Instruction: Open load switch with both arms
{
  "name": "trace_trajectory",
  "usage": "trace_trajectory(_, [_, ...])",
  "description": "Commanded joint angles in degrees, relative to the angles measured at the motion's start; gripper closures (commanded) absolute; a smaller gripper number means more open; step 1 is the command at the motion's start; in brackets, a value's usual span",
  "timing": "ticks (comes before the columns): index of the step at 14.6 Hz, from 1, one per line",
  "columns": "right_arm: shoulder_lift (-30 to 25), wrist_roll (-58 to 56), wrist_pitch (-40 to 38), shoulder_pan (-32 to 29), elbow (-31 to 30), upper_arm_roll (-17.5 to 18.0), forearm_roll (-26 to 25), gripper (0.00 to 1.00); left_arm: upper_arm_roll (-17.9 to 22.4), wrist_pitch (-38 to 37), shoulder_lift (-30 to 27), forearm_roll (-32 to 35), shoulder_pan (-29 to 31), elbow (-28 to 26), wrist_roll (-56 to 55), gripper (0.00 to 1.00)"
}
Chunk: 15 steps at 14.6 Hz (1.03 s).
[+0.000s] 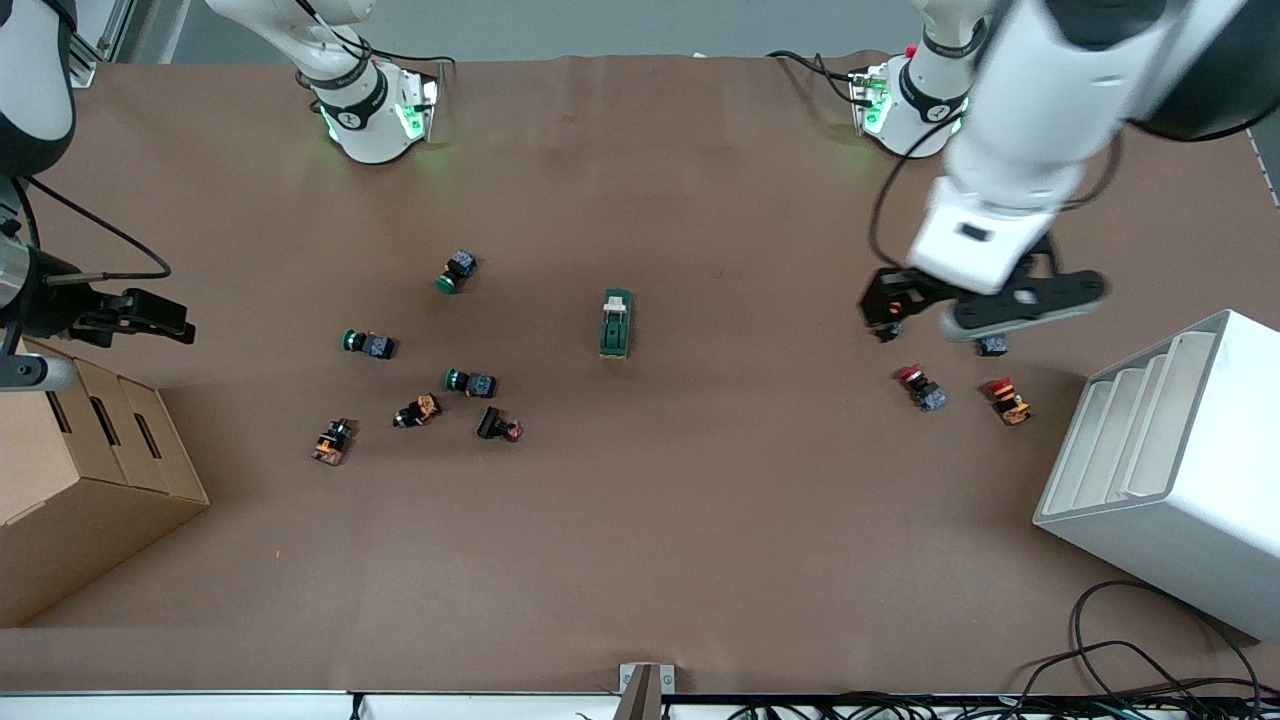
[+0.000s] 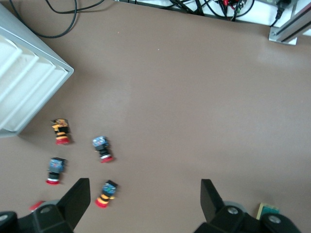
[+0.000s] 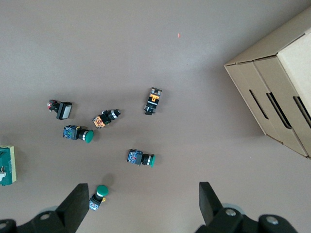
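The load switch (image 1: pixel 617 323), a dark green block with a white lever tab, lies flat near the middle of the table. Most of it shows at the edge of the right wrist view (image 3: pixel 6 166), and a corner of it in the left wrist view (image 2: pixel 268 209). My left gripper (image 1: pixel 985 318) hangs open over the red push buttons toward the left arm's end of the table, with nothing between its fingers (image 2: pixel 77 198). My right gripper (image 1: pixel 145 314) is open in the air at the right arm's end, above the table beside the cardboard box; its fingers (image 3: pixel 77 204) hold nothing.
Green and dark push buttons (image 1: pixel 470 382) are scattered between the switch and the cardboard box (image 1: pixel 90 470). Red push buttons (image 1: pixel 920 388) lie beside a white slotted rack (image 1: pixel 1180 460). Cables (image 1: pixel 1130 660) trail along the table's edge nearest the front camera.
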Motion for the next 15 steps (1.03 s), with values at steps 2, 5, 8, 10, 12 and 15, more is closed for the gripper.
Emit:
trace_trajectory(2, [0.17,-0.04,-0.77,-0.04,0.81,0.15,0.49,0.0,7.53,-4.25,-6.21,-6.94,-0.06,-2.36,13.39,0.0])
trace_trajectory(5, [-0.18,0.14,-4.87,0.14,0.64,0.33,0.59,0.0,14.22,-8.98,-8.68,-9.33,-0.95,-2.98,26.49,0.0])
trace_trajectory(8, [-2.02,-0.21,-8.84,0.22,0.11,-0.11,0.42,0.0,18.1,-11.2,-11.92,-9.51,-1.65,-5.69,33.28,0.0])
trace_trajectory(10, [-3.6,-0.21,-9.38,0.4,-0.06,-0.02,0.06,0.0,22.05,-11.29,-13.95,-10.12,-4.54,-7.81,34.53,0.0])
trace_trajectory(12, [-5.18,-0.3,-9.56,0.4,-1.03,-0.02,0.06,0.0,22.68,-11.29,-15.88,-10.47,-4.82,-10.27,34.61,0.0])
trace_trajectory(15, [-9.74,-0.3,-8.69,1.36,-6.37,-0.37,-0.02,0.0,22.15,-11.38,-16.33,-11.26,-4.82,-10.98,34.61,0.0])
